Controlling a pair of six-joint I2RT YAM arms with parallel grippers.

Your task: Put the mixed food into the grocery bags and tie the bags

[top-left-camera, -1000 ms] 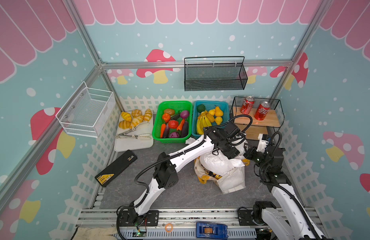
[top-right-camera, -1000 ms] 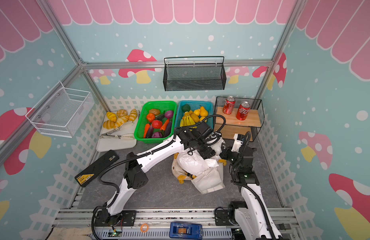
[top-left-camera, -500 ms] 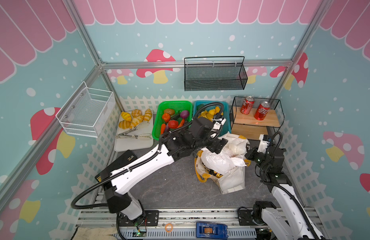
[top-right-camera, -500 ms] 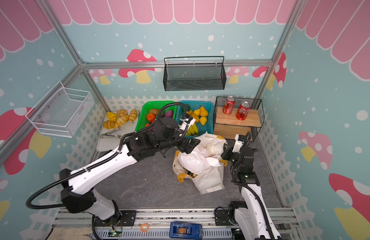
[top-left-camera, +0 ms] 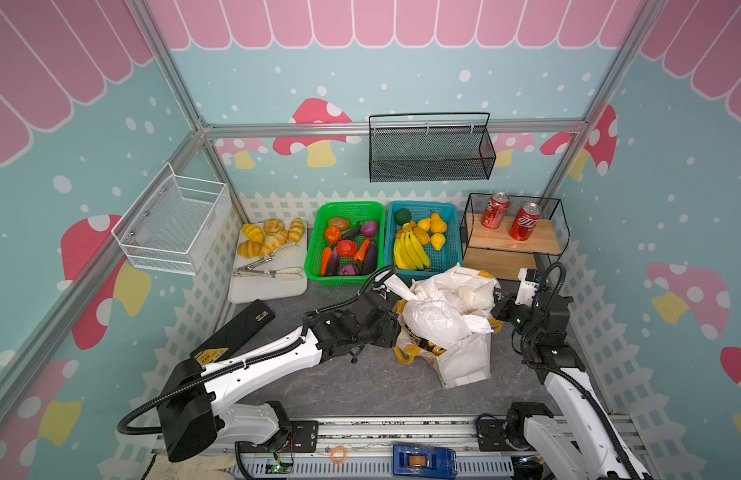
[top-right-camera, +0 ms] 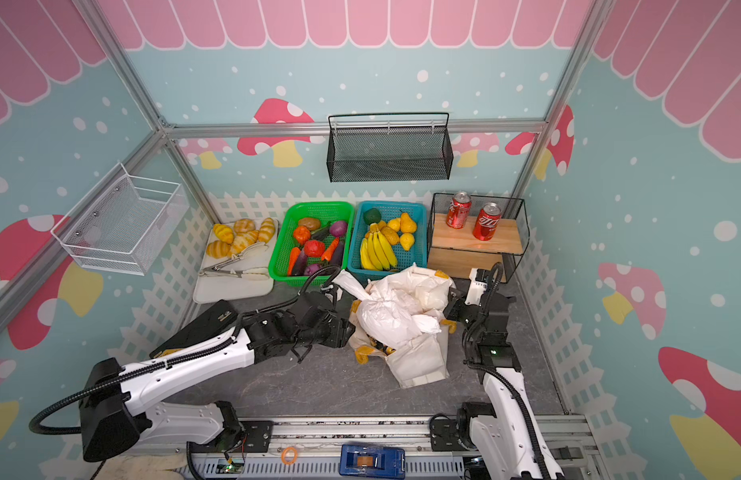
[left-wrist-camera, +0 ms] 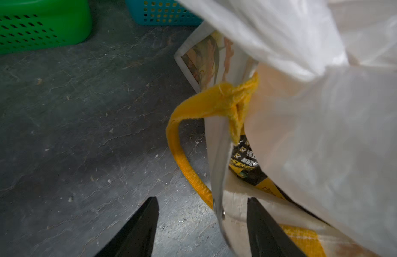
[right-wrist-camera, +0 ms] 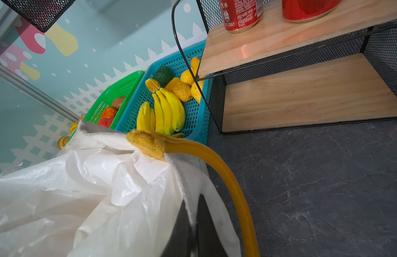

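1. Nearest the front rail, the cloth tote (top-left-camera: 464, 361) lies slumped on the grey table (top-left-camera: 360, 382), right of the middle. A yellow-and-black snack packet (left-wrist-camera: 244, 160) shows in its mouth, so some of the food is in.
2. On top of the tote sits the white plastic bag (top-left-camera: 433, 316), bulging and full. Its neck is gathered and points towards the left arm. Whether it is knotted I cannot tell.
3. The tote's yellow handle (left-wrist-camera: 182, 155) hangs as a loose loop, and the other handle (right-wrist-camera: 226, 173) arcs free on the far side. Tying the tote looks like the main job left.
4. Farther back, the blue basket (top-left-camera: 445, 259) holds bananas (top-left-camera: 408, 251) and yellow pears (top-left-camera: 438, 224). Whether more must go in is unclear.
5. The left pincer (left-wrist-camera: 203, 199) is spread at the tote's left side. A thin white edge runs between its fingers without being pinched, and the loose handle is just beside it.
6. The right pincer (right-wrist-camera: 194, 200) is pressed together on the tote's hemmed rim at the right side, near where the handle is stitched on.
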